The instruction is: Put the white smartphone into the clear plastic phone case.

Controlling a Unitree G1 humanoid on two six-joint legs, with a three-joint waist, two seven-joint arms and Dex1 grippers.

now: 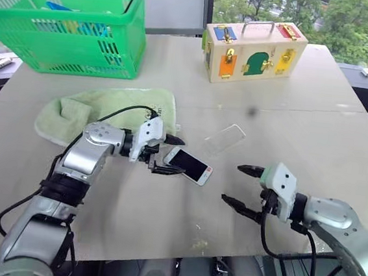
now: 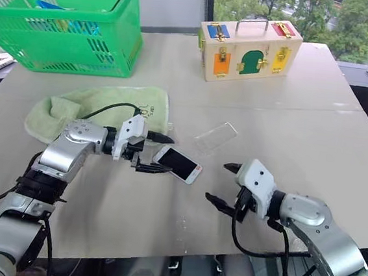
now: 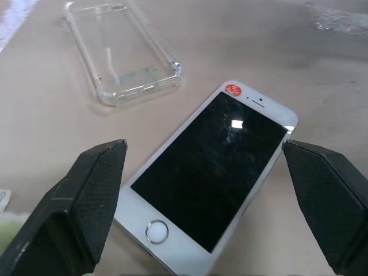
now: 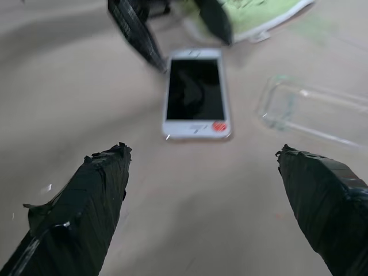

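The white smartphone with its black screen up (image 1: 188, 165) lies flat on the bench (image 1: 304, 110), its near end between the released left hand's (image 1: 168, 154) fingers. The clear plastic phone case (image 1: 224, 140) rests just beyond (empty). The right hand (image 1: 241, 184), also spread wide, hovers farther off.

On the bench (image 1: 341, 133), the wide-open left tool (image 1: 170, 155) straddles one end of the white smartphone (image 1: 189, 165), with the clear plastic phone case (image 1: 225, 140) just beyond.

Smartphone (image 1: 188, 165) lies before the case (image 1: 224, 140); towel (image 1: 102, 109) left.
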